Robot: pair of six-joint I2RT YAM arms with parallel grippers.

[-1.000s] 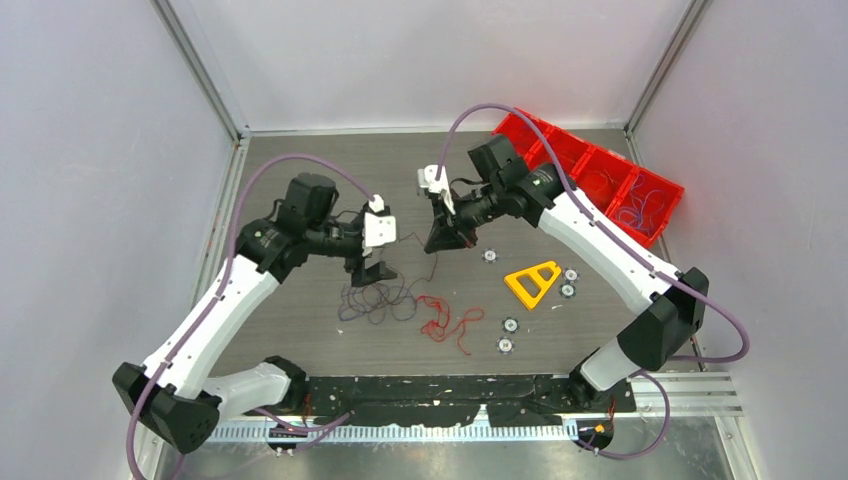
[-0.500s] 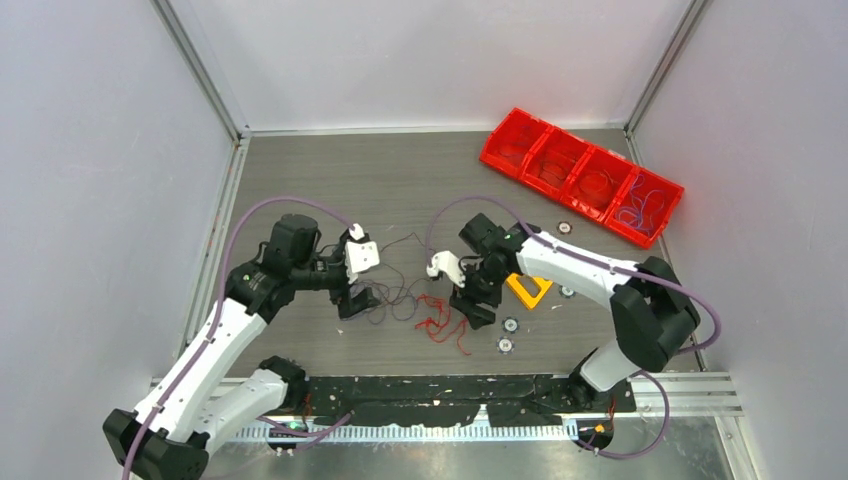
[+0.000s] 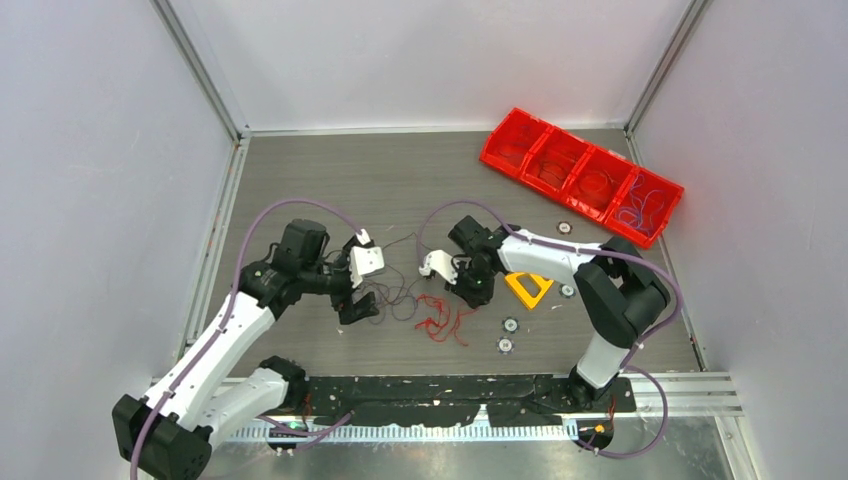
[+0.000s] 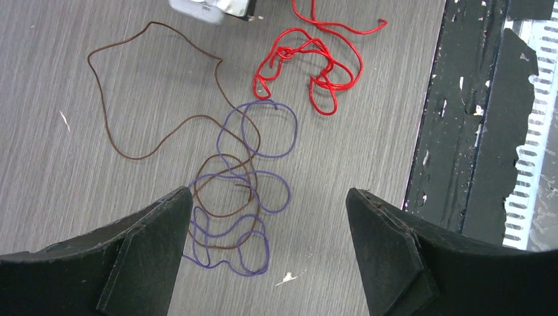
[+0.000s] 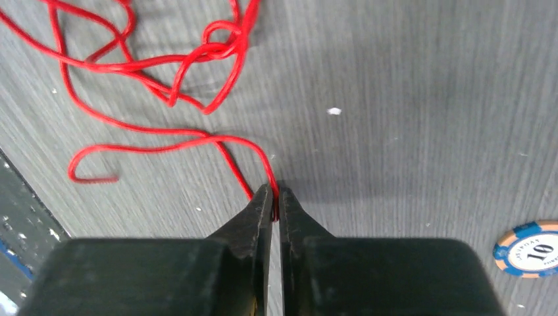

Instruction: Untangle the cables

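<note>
The cables lie loose on the grey table. A red cable [image 3: 442, 318] forms a knotted curl, also seen in the right wrist view [image 5: 164, 72] and the left wrist view [image 4: 309, 66]. A purple cable [image 4: 263, 131] and a brown cable [image 4: 125, 99] loop through each other left of it [image 3: 395, 295]. My left gripper [image 4: 268, 197] [image 3: 360, 308] is open and empty, well above the purple and brown loops. My right gripper [image 5: 276, 197] [image 3: 472, 296] is shut on a strand of the red cable, at the table surface.
A red four-compartment bin [image 3: 580, 175] holding sorted cables stands at the back right. A yellow triangle [image 3: 530, 287] and several poker chips [image 3: 510, 325] lie right of the right gripper, one chip [image 5: 533, 247] close by. A black strip [image 4: 474, 131] edges the table front.
Both arms have come down from a raised pose to the cables. In the last half second the right gripper shifted slightly back and left by the red cable; the left one barely moved.
</note>
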